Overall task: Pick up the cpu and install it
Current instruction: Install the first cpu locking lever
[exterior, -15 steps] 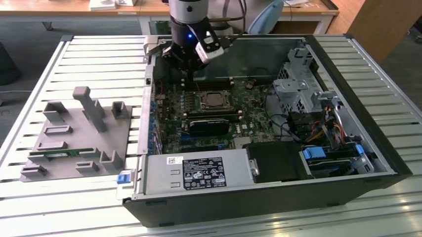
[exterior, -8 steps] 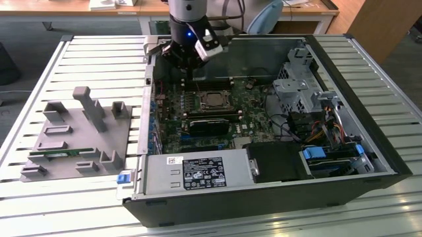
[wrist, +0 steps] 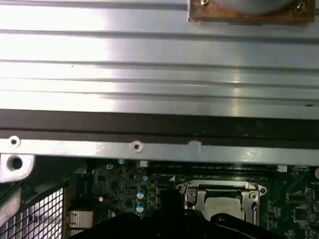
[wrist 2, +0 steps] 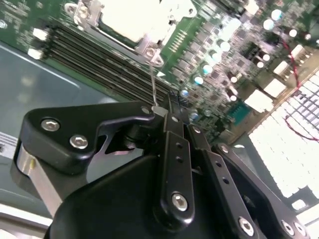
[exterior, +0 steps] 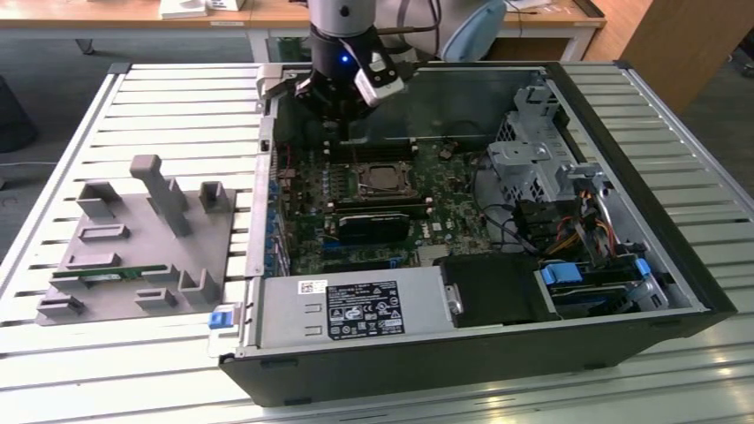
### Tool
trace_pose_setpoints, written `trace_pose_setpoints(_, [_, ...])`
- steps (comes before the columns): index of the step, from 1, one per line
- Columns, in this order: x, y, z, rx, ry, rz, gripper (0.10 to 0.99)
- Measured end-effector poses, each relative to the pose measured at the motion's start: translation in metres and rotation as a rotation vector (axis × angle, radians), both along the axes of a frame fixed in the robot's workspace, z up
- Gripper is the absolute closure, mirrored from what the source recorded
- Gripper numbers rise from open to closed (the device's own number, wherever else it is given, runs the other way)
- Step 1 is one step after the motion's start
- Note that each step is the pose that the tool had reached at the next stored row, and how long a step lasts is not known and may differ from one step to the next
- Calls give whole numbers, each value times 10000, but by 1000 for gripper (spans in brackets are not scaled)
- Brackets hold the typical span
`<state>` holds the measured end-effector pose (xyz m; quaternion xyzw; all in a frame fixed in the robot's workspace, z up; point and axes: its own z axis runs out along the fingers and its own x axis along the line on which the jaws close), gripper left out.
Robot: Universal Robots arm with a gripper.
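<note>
The cpu (exterior: 383, 181) lies flat in the metal-framed socket (exterior: 380, 166) on the motherboard inside the open computer case, its silver top showing. In both wrist views the cpu (wrist 2: 128, 20) (wrist: 227, 206) sits inside the socket frame. My gripper (exterior: 342, 131) hangs inside the case just beyond the socket, by the memory slots (wrist 2: 94, 62). Its black fingers (wrist 2: 172, 149) are shut together, with the gripper (wrist 2: 162, 112) at the end of the thin wire socket lever (wrist 2: 152, 82). I cannot tell whether the fingers pinch the lever or only touch it.
A grey fixture plate (exterior: 130, 247) with upright posts holds a green memory stick (exterior: 109, 276) at the exterior view's left. The power supply (exterior: 353, 309), a black shroud (exterior: 374, 223), drive cage (exterior: 531, 159) and cables (exterior: 566, 234) crowd the case. Case walls (wrist: 149, 119) rise around the board.
</note>
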<state>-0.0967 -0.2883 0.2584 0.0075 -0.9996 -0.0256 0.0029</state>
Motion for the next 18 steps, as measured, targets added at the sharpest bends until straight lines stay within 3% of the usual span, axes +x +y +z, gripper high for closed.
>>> trace_pose_setpoints(6, [175, 4, -13, -1, 17, 3, 980])
trace_pose_setpoints(14, [214, 4, -31, 1, 16, 2, 980])
trace_pose_setpoints(15, [214, 3, -33, 38, 18, 1, 980])
trace_pose_setpoints(18, [219, -5, -48, 331, 18, 1, 980])
